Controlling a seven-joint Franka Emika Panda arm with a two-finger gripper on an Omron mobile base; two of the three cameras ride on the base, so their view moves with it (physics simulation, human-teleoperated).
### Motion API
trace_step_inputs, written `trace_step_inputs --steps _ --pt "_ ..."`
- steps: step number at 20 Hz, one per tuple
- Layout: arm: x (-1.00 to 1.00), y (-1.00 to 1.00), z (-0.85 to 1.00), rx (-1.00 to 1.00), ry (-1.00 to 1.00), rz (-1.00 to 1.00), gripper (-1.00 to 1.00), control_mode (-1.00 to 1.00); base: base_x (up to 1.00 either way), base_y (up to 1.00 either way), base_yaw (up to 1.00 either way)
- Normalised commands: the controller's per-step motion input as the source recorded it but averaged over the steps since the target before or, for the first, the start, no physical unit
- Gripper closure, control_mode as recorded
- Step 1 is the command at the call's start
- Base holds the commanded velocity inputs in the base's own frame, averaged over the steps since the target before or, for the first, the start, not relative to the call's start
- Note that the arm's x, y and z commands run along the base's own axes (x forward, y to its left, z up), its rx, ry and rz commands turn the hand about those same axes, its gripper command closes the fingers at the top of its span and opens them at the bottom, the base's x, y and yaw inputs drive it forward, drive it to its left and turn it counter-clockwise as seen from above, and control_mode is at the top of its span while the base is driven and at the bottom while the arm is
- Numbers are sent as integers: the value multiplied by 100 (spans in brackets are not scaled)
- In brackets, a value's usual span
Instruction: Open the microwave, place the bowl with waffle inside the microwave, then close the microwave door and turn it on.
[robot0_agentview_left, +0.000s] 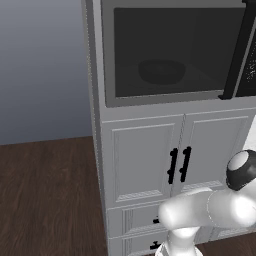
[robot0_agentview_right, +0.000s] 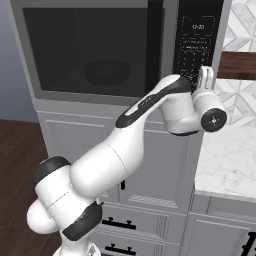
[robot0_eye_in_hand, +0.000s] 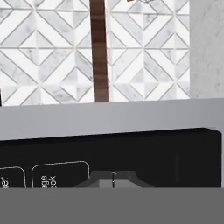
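The bowl (robot0_agentview_left: 161, 71) sits dim behind the microwave door (robot0_agentview_left: 167, 50) – door flush in its frame. Right of it, the gripper (robot0_agentview_right: 206, 75) – fingers pressed together – is up against the microwave's (robot0_agentview_right: 120, 50) control strip (robot0_agentview_right: 197, 40).

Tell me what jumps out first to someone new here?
The microwave with its big dark glass door shut, and the bowl dim inside it. Next, the white arm reaching up to the black control strip at right, its shut gripper right against the buttons.
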Motion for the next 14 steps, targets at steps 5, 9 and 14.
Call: trace_step_inputs --steps 5,9,14 --pt "10 0 -7 0 1 0 100 -100 0 0 0" --pt "17 0 -3 0 0 0 100 -100 0 0 0" --pt "-12 0 0 0 0 0 100 -100 0 0 0"
